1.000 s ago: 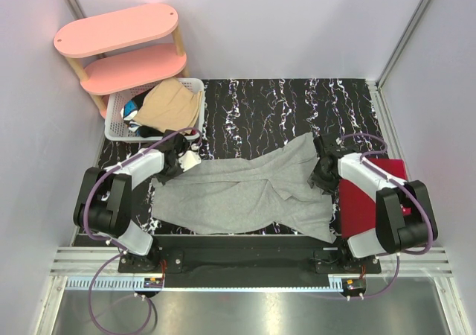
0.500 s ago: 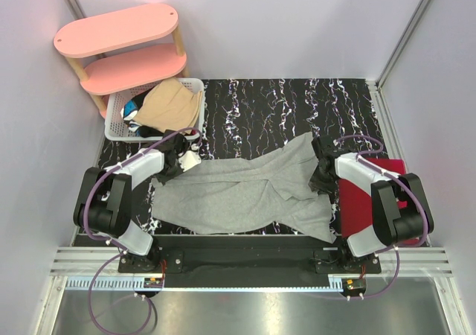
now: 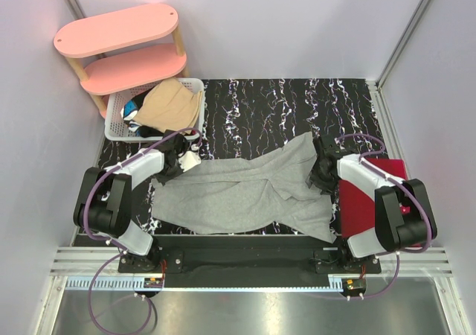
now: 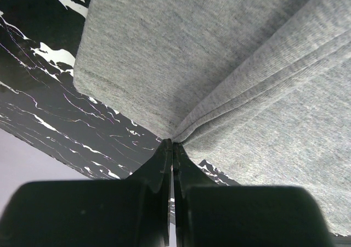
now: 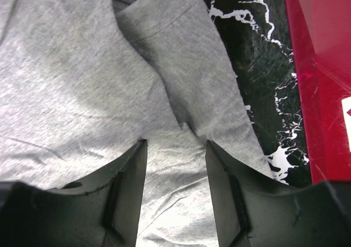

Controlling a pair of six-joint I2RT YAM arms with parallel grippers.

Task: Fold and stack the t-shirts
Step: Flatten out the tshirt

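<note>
Left gripper point(image 4: 173, 144): jaws closed tight, pinching a fold at the left edge of the grey t-shirt point(image 3: 238, 193). Right gripper point(image 5: 175, 148): jaws part-open, straddling grey cloth, nothing clamped. Shirt lies spread and rumpled at lower middle of the black marbled table point(image 3: 260, 104), between the arms. Tan t-shirt point(image 3: 172, 103) heaped in white basket point(image 3: 113, 119), upper left. Red sheet point(image 3: 361, 212) lower right.

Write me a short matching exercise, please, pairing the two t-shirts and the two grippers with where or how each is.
1. grey t-shirt
2. tan t-shirt
3. left gripper
4. right gripper

A. open over cloth
B. in the white basket
C. spread on the table
D. shut on a fold of cloth

Pairs: 1-C, 2-B, 3-D, 4-A
</note>
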